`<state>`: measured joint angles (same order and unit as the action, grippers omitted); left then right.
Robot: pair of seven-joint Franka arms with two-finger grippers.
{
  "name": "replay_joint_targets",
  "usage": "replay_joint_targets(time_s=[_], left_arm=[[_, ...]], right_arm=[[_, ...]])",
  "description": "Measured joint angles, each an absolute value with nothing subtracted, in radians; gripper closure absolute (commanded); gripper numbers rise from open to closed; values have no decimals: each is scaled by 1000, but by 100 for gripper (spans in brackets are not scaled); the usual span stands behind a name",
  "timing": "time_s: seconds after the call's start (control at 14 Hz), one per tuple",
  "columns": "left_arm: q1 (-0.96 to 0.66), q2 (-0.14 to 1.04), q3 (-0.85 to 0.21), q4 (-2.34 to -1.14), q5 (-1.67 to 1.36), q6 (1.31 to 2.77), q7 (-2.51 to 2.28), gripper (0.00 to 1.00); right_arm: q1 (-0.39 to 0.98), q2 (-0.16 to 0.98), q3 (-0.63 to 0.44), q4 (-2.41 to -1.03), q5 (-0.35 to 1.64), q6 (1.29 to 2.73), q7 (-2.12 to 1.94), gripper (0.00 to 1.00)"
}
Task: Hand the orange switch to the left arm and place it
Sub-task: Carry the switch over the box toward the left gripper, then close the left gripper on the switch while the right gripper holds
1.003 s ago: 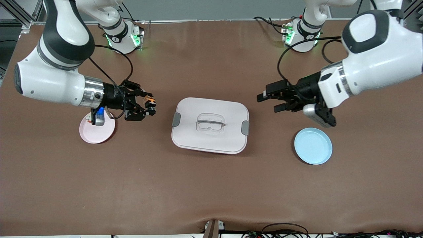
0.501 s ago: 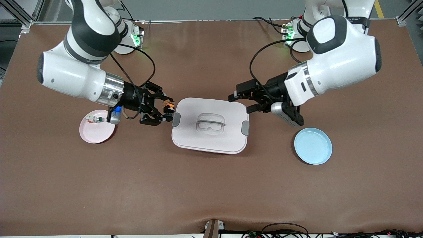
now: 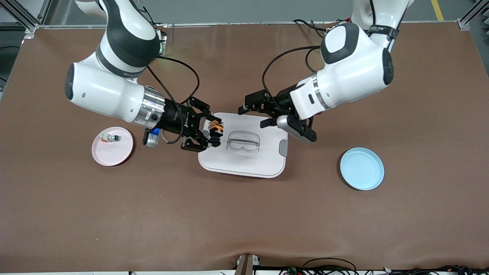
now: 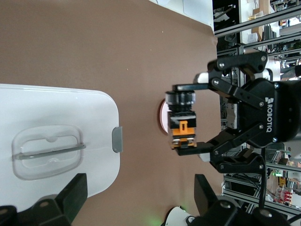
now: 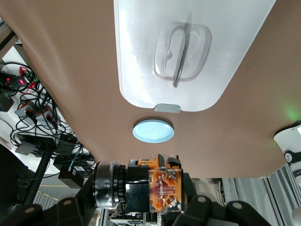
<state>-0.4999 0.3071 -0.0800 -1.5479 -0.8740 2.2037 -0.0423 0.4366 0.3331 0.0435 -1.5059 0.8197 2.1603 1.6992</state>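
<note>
Overhead, the right gripper (image 3: pixel 214 133) clamps the orange switch (image 3: pixel 216 126) above the white lidded box (image 3: pixel 244 158), at nine o'clock from its handle. The left wrist view shows the left gripper's (image 3: pixel 255 115) fingers (image 4: pixel 70 197) spread, empty.

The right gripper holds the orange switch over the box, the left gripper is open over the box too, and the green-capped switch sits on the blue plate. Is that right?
Not quite. The front view shows the green-capped switch on the pink plate; the blue plate holds nothing. The rest stands: the right gripper holds the orange switch over the box, and the left gripper is open over it too.
</note>
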Motion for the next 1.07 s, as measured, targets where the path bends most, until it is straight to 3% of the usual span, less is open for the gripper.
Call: replay_joint_targets(time_s=[0.93, 1.07], left_arm=[[-508, 350, -73, -1547, -874, 2261, -36, 0], [-510, 350, -73, -1546, -874, 2270, -36, 41]], right_arm=[[535, 341, 42, -1500, 819, 2247, 1777, 100], [535, 342, 39, -1500, 819, 2248, 1778, 100]])
